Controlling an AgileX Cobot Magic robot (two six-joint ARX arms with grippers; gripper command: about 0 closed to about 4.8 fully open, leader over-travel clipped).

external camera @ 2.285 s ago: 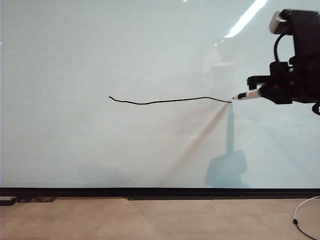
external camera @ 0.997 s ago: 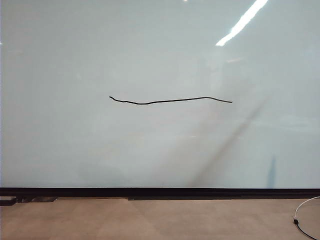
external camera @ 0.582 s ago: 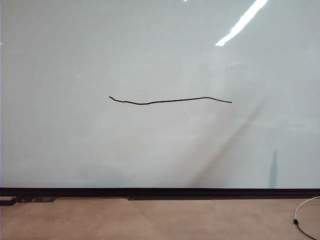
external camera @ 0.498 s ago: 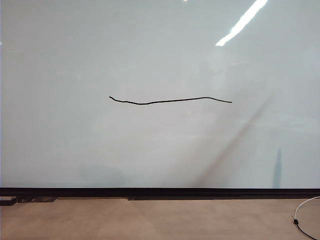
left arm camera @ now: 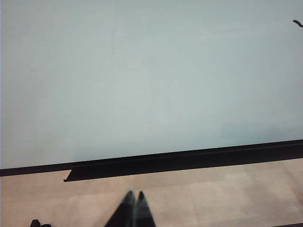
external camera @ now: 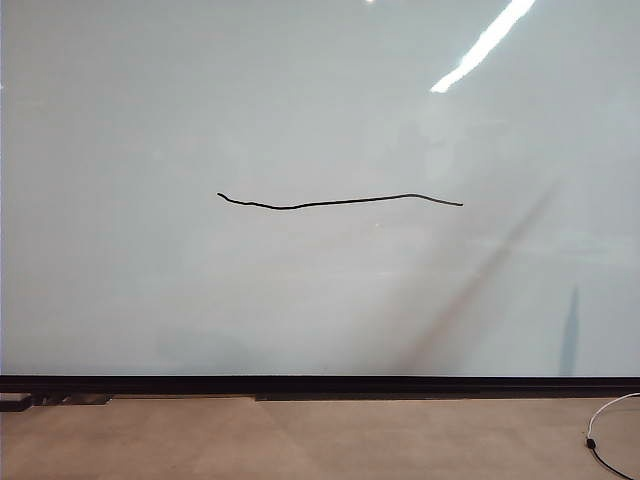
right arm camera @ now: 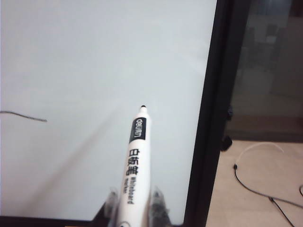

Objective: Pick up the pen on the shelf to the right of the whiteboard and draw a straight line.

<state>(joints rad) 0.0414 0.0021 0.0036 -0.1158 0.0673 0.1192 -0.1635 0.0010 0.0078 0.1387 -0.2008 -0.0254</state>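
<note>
Right wrist: "deli" on pen (right arm camera: 134, 177)

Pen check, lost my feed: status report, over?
Right gripper shut on pen, tip off the whiteboard. Left gripper shut, empty, low. Line drawn. Nothing in the way.

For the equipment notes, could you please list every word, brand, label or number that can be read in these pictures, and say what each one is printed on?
"deli": white letters on the dark band of the slim white marker pen, held in the right tool.
Larger dark characters along the pen's white barrel: not legible.
Small print near the right tool: too blurred to read.
Large glossy grey-white whiteboard, thin black drawn line: no text.
</note>
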